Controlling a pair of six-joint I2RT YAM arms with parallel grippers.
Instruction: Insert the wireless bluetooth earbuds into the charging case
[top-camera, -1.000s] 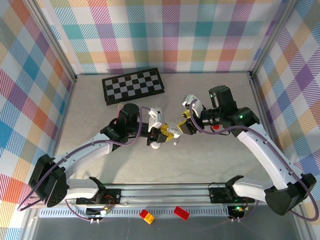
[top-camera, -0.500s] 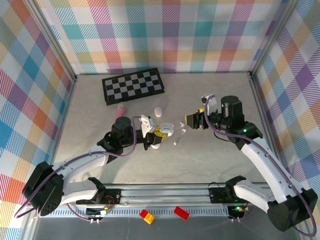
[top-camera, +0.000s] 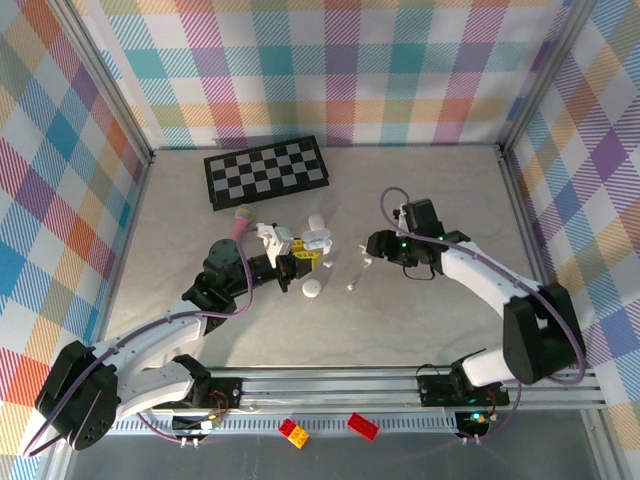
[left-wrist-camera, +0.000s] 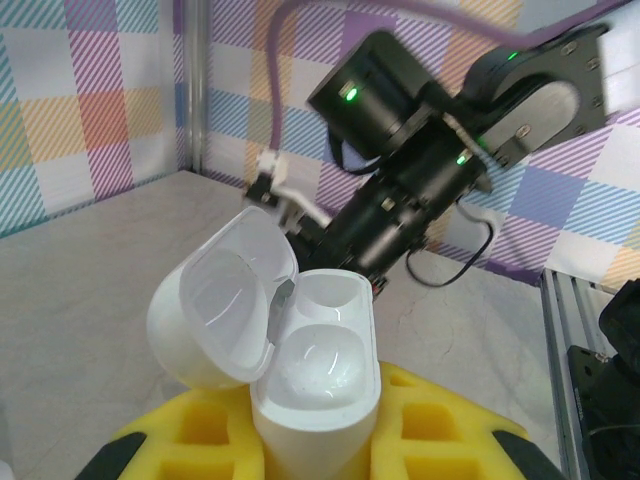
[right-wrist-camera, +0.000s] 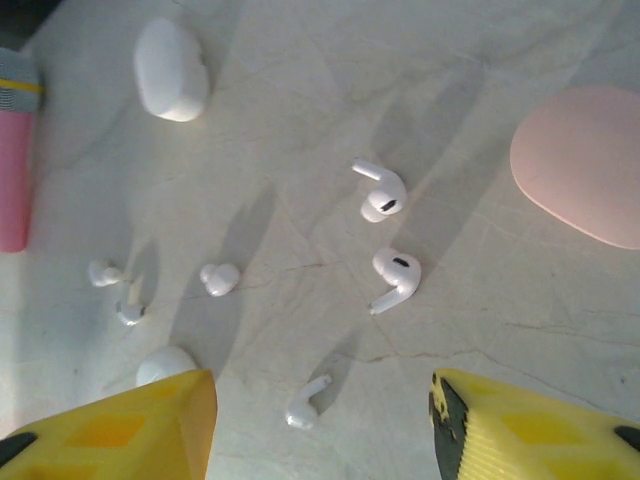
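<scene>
The left claw is clamped narrowly on the white charging case, low in the centre of the left wrist view. The case's lid is hinged open to the left, with two wells showing. The right claw stands wide and holds nothing, its yellow fingers in the bottom corners of the right wrist view. The earbuds lie loose on the table: two at centre, one at bottom centre, three smaller ones left of centre. A pink case sits at the right edge and a white case at upper left.

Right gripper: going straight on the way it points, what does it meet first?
Probably the tabletop, with the earbud nearest, lying between its open fingers; depth unclear.
</scene>
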